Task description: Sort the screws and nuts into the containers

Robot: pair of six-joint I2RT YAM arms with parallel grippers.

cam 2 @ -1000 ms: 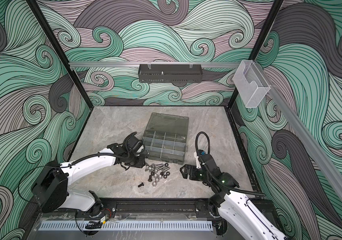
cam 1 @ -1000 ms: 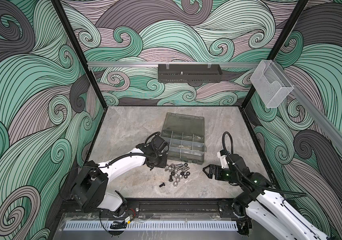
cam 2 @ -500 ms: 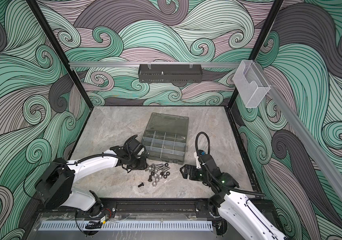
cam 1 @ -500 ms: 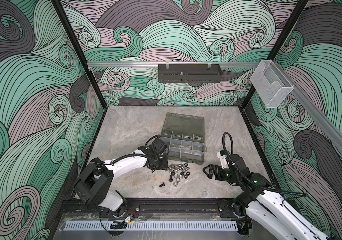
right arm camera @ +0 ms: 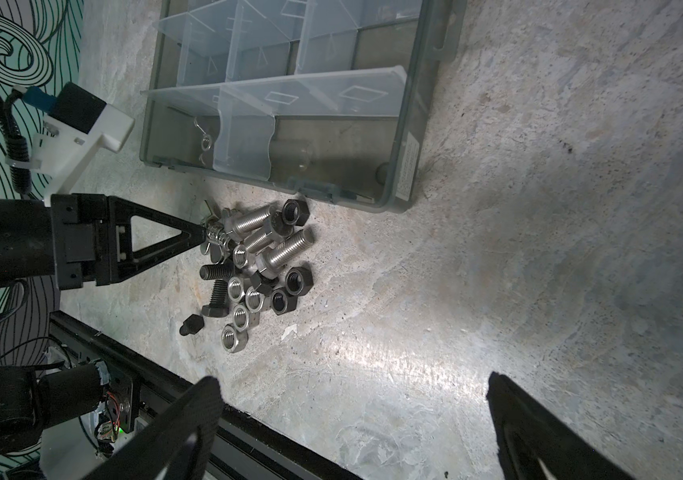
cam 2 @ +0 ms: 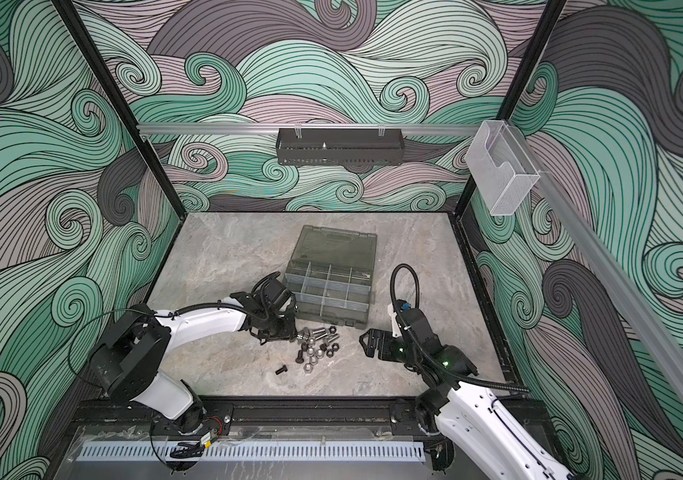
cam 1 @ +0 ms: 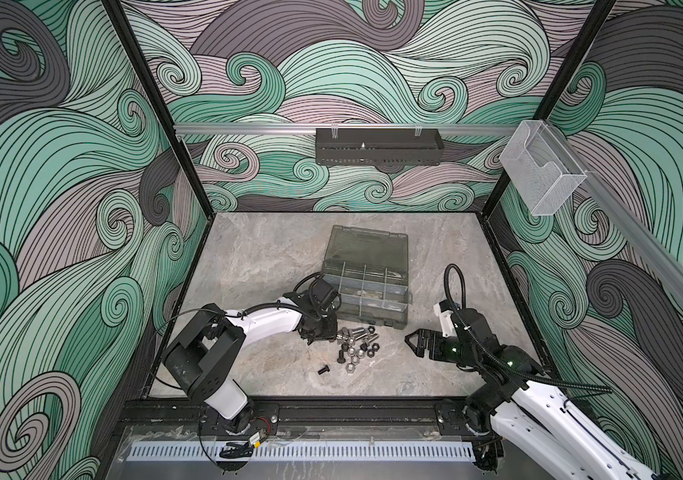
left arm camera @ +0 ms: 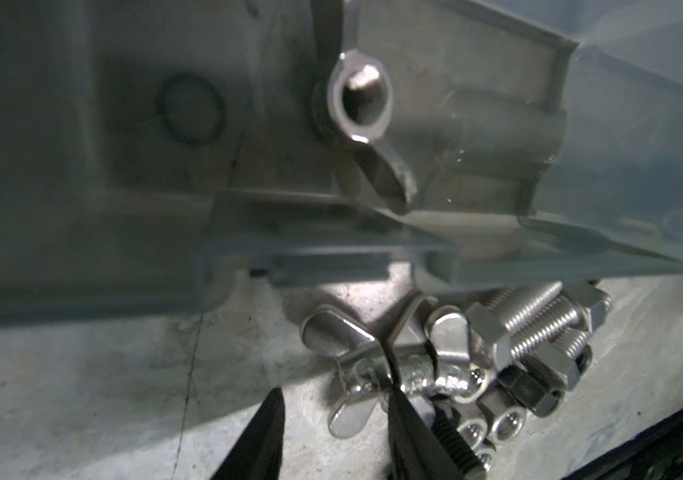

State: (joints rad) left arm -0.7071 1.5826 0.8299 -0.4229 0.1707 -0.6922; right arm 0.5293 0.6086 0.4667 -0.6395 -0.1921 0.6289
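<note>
A heap of silver and black screws and nuts point(cam 1: 356, 345) point(cam 2: 318, 345) point(right arm camera: 265, 257) lies on the stone table, just in front of the smoky grey case of containers point(cam 1: 408, 309) point(cam 2: 368, 309) point(right arm camera: 408, 124). One black screw point(cam 1: 323, 369) point(right arm camera: 190, 324) lies apart, nearer the front. My left gripper point(cam 1: 334, 337) point(cam 2: 296, 335) point(left arm camera: 335, 401) point(right arm camera: 203, 237) is low at the heap's left edge. Its jaws stand partly open, with a silver wing nut point(left arm camera: 356, 374) at their tips, not clamped. Another wing nut point(left arm camera: 362, 104) point(right arm camera: 205, 141) lies in a front compartment. My right gripper point(cam 1: 411, 341) point(cam 2: 363, 338) point(right arm camera: 354, 380) hovers wide open, right of the heap.
The case lid point(cam 1: 366, 245) lies open flat behind the compartments. A black perforated tray point(cam 1: 377, 147) hangs on the back wall and a silver-white wire-mesh holder point(cam 1: 539, 174) on the right wall. A black rail point(cam 1: 331, 409) runs along the table's front edge.
My left arm's elbow has swung forward and to the right, and its gripper has settled lower against the heap's left edge. The right arm and the hardware have not moved.
</note>
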